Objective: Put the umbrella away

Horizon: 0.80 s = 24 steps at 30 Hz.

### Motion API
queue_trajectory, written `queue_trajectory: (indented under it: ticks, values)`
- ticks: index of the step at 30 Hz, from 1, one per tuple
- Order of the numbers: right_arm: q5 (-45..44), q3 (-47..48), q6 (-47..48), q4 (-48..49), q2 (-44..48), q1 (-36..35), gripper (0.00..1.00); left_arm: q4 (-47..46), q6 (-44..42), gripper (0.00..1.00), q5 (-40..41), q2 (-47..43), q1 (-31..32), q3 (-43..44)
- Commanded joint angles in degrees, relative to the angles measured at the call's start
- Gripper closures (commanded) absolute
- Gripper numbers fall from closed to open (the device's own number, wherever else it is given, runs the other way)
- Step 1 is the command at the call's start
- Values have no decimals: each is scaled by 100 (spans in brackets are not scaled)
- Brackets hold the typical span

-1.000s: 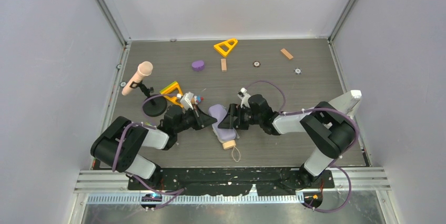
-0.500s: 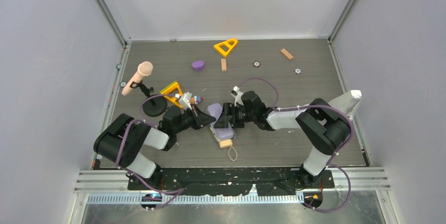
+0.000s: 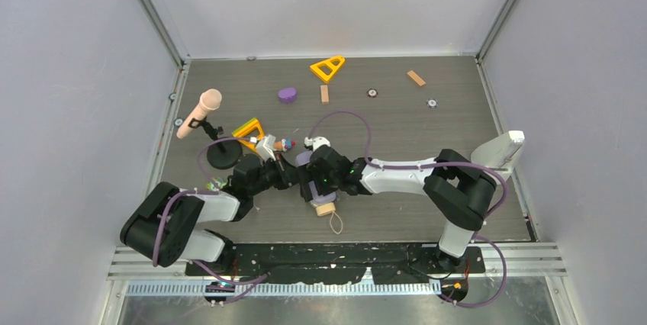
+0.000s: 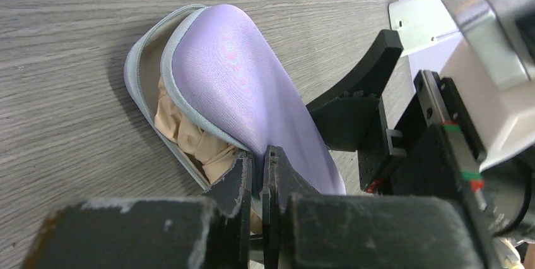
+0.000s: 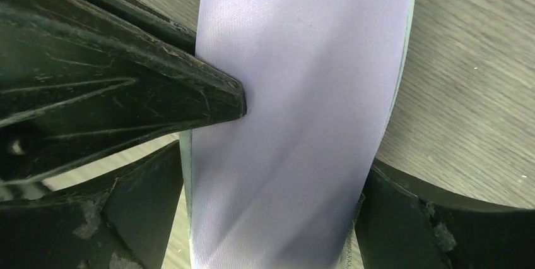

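Left wrist view: the left tool (image 4: 258,168) is pressed together on the rim of the lavender case (image 4: 240,79), its mouth agape, with beige umbrella (image 4: 189,139) fabric bunched inside. The right tool (image 5: 274,168) stands spread astride the case. Stuffing looks nearly done; next, the loose fabric wants tucking in. The umbrella lies on the desk (image 3: 427,127) near-to-far, its tan handle (image 3: 326,208) pointing toward the arms' bases.

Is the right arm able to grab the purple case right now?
Probably yes. The right end effector is open with a finger on each side of the lavender case, nothing between. The left end effector pinches the case's edge close by, so it is tight.
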<state>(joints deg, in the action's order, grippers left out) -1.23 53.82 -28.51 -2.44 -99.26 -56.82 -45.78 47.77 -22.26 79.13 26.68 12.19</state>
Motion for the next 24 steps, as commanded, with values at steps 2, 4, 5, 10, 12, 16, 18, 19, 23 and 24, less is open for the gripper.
queue_trajectory:
  ticks: [2,4,5,10,12,16,18,19,23,24]
  values:
    - [-1504,337,415,-1496,-688,-431,5,1331,-404,100,38,32,110,-144]
    - [-1763,440,433,-1679,-884,-558,5,1331,-368,100,35,-48,110,-143]
    - [-1910,465,432,-1733,-1003,-624,4,1352,-358,100,37,-94,102,-141]
    - [-2260,435,360,-1907,-1253,-681,14,1542,-355,96,141,-438,47,-176]
    - [-2335,357,356,-1896,-1242,-679,26,1666,-384,79,196,-613,8,-182]
    - [-2380,257,330,-1825,-1140,-682,51,2141,-553,48,282,-1121,-79,-119]
    - [-2387,254,329,-1810,-1119,-677,59,2548,-650,36,402,-1434,-133,-82]
    - [-2393,252,329,-1806,-1112,-675,64,2736,-706,31,447,-1611,-162,-70]
    - [-2362,146,295,-1702,-912,-607,74,3516,-951,23,654,-2395,-296,-52]
    - [-2300,120,294,-1674,-759,-546,75,3748,-1022,21,737,-2600,-333,-58]
